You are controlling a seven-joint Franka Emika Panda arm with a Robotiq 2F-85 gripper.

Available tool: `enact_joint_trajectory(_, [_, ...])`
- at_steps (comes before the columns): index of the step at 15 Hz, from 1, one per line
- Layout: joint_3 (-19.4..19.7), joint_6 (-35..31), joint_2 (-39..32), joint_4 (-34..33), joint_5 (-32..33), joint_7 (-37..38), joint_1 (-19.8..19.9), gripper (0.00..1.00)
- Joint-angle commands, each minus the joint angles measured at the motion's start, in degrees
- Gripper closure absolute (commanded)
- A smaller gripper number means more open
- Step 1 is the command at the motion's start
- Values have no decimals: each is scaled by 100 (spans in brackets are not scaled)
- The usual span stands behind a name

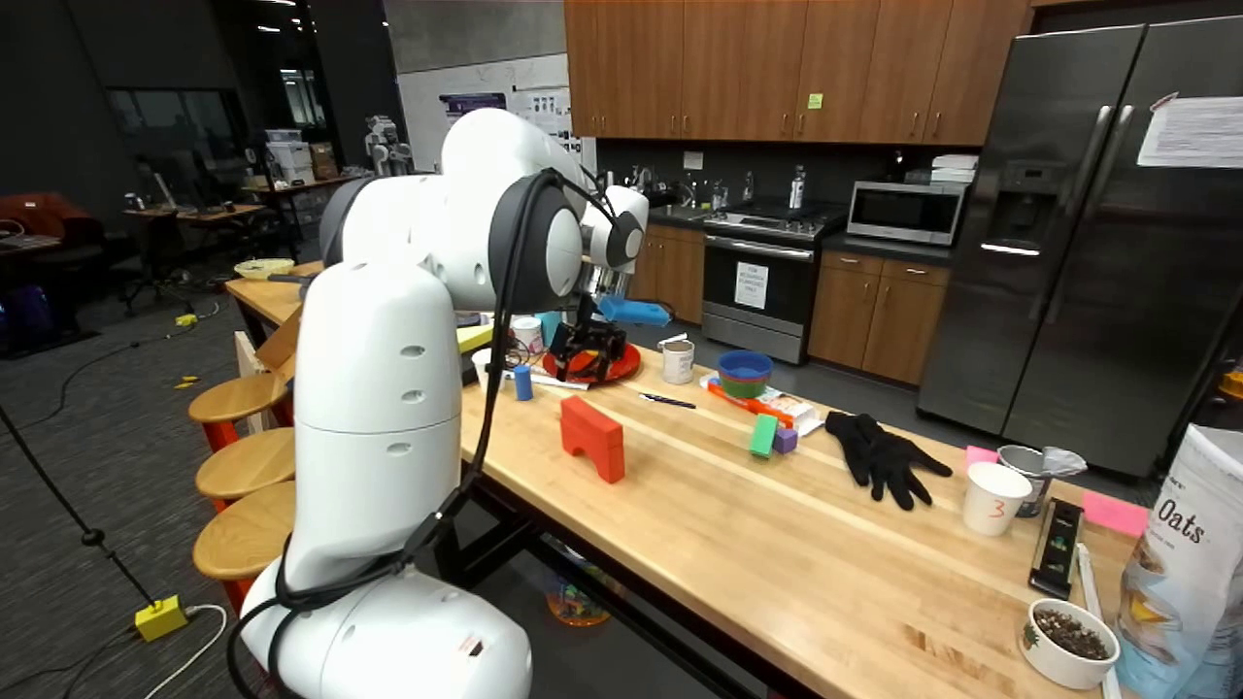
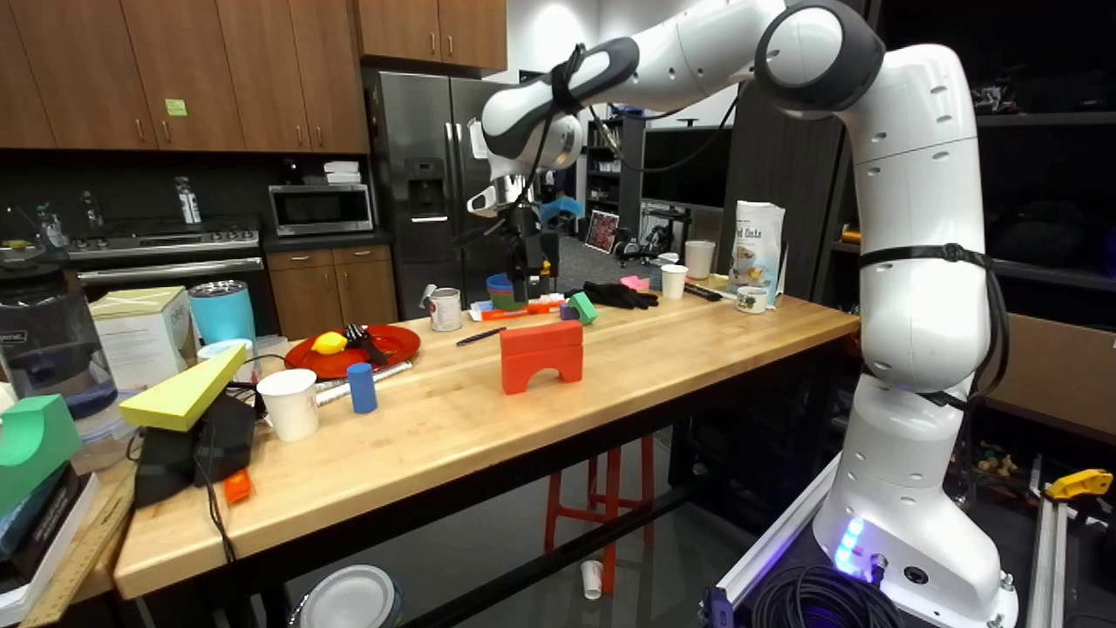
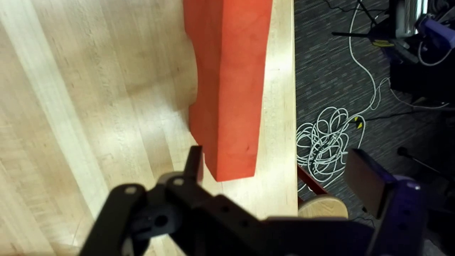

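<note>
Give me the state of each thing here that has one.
Gripper: open, holding nothing
Red arch: upright, opening downward
Upper red block: lying on the red arch
Blue cylinder: standing upright
Cup marked 3: upright
Black gloves: lying overlapped
Blue and green bowls: stacked
Microwave: door shut
Oven: door shut
Refrigerator: both doors shut
Base light: lit blue

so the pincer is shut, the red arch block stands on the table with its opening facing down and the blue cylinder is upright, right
Not quite: the pincer is open, not shut; the wrist view shows its fingers wide apart, gripping nothing. The rest holds: the red arch block stands on the table with its opening facing down, and the blue cylinder is upright.
</note>
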State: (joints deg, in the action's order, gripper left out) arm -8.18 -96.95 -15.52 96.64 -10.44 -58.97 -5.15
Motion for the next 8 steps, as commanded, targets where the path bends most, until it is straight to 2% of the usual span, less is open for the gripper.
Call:
enact_joint_trajectory(1, [-57, -259, 428, 302, 56, 42, 8, 0])
enact_joint_trajectory(5, [-102, -577, 786, 613, -3, 95, -28, 0])
enact_joint_trajectory(8, [-147, -967, 1225, 1097, -125, 111, -79, 0])
